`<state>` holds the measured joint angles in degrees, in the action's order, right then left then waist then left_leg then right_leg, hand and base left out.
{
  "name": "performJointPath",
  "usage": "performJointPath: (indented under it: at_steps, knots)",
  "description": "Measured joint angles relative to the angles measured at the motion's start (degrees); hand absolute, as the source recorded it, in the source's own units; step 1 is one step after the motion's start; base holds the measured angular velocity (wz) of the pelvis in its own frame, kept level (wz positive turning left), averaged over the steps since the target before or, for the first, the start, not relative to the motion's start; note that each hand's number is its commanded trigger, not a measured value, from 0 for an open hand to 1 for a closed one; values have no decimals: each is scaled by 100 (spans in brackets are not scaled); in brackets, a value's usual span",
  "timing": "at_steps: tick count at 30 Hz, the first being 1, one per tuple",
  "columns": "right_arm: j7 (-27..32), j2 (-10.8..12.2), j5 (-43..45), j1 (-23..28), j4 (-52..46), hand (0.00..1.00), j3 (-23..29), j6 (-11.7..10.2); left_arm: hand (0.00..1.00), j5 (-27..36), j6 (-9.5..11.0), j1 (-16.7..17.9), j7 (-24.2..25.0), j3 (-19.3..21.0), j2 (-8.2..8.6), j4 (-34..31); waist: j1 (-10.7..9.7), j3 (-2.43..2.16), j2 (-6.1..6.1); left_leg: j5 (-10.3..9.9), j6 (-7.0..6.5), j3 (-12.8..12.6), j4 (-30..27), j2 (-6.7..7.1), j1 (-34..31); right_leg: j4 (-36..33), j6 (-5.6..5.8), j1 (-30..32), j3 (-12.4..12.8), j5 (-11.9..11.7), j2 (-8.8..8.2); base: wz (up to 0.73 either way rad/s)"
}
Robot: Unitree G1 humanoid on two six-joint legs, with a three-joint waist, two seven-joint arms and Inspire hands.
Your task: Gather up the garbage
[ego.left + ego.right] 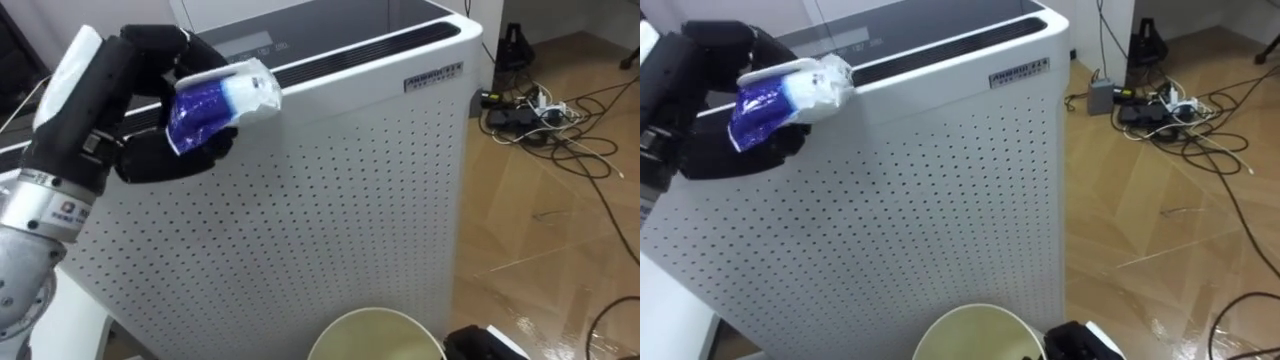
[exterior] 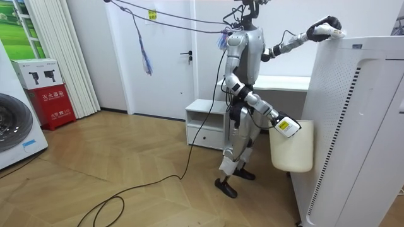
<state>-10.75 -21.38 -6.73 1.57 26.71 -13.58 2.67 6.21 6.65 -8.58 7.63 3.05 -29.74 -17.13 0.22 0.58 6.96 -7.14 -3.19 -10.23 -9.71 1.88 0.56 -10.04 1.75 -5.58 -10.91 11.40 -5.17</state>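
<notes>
My left hand [image 1: 148, 158] is raised beside the top of a tall white perforated appliance [image 1: 330, 200] and is shut on a crumpled blue and white wrapper [image 1: 215, 105]. The wrapper's white end sticks out over the appliance's top edge. Low in front of me is the round rim of a cream bin [image 1: 375, 330]. In the room view this bin [image 2: 291, 148] hangs off the floor by the appliance's side, and my right hand [image 2: 284, 126] grips its rim. The robot stands upright facing the appliance [image 2: 353, 126].
A tangle of cables and a power strip [image 1: 540, 112] lies on the wooden floor to the right of the appliance. In the room view a low white cabinet [image 2: 205, 123] stands behind the robot, with a washing machine [image 2: 16, 129] at the far left.
</notes>
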Motion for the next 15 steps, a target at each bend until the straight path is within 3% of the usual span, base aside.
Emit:
performJointPath:
  at_steps: [1, 2, 3, 4, 5, 6, 7, 8, 10, 15]
  knots:
    - [3, -11, -1, -32, 0, 100, -67, 14, 100, 148, 153, 154, 132, -245, 34, -45, -2, 3, -22, 0, 0, -5, 0, -2, 3, 1, 0, 0, 6, 0, 1, 0]
    - [1, -14, -1, -43, 0, 100, -93, 27, 100, 188, 165, 208, 252, -425, 38, -70, 0, 1, -34, 0, -1, -5, -1, -4, 4, 0, 0, -1, 4, 0, 3, 0]
    - [-16, -11, 0, -88, 1, 100, -151, 66, 100, 196, 114, 296, 565, -870, 18, 50, -3, 2, -42, 0, -1, -5, -6, -10, 6, -13, -2, 1, 4, -1, 6, 0]
    - [-26, -10, 0, -151, 1, 100, -241, 92, 100, 160, -120, 475, 936, -1372, 15, 261, -20, 10, -52, 0, -1, -5, -11, -17, -3, -46, -11, 29, 8, 6, 8, -4]
    - [-33, -10, -2, -175, 1, 100, -300, 92, 100, 96, -272, 563, 1104, -1622, 15, 369, -42, 15, -60, 0, -2, -5, -18, -21, -24, -80, -19, 66, 10, 13, 8, 0]
    - [-77, 24, -12, -216, 1, 100, -343, 92, 100, -101, -585, 705, 1403, -2031, 11, 497, -108, 11, -54, 0, -2, 6, -86, -37, -122, -91, -28, 129, 8, 10, 18, 0]
    - [-93, 66, -16, -257, 1, 100, -369, 92, 100, -265, -784, 789, 1706, -2289, 2, 505, -158, 47, -110, 0, -2, 15, -159, -63, -265, -142, -39, 263, 8, 5, 19, 5]
    - [-96, 78, -16, -273, 1, 100, -368, 92, 100, -298, -807, 803, 1829, -2375, 1, 504, -166, 64, -138, 0, -2, 23, -192, -75, -338, -169, -48, 326, 6, 3, 21, 7]
    - [-121, 69, -15, -276, 1, 100, -354, 91, 100, -341, -802, 802, 2156, -2474, 8, 470, -176, 50, -190, 0, -2, 66, -266, -97, -535, -174, -73, 468, -18, -28, 31, 6]
    - [-128, 33, 2, -278, 30, 100, -361, 90, 100, -337, -788, 634, 2581, -2462, 21, 466, -140, 20, -144, -3, -5, 88, -293, -100, -551, -172, -73, 461, -28, -33, 33, 1]
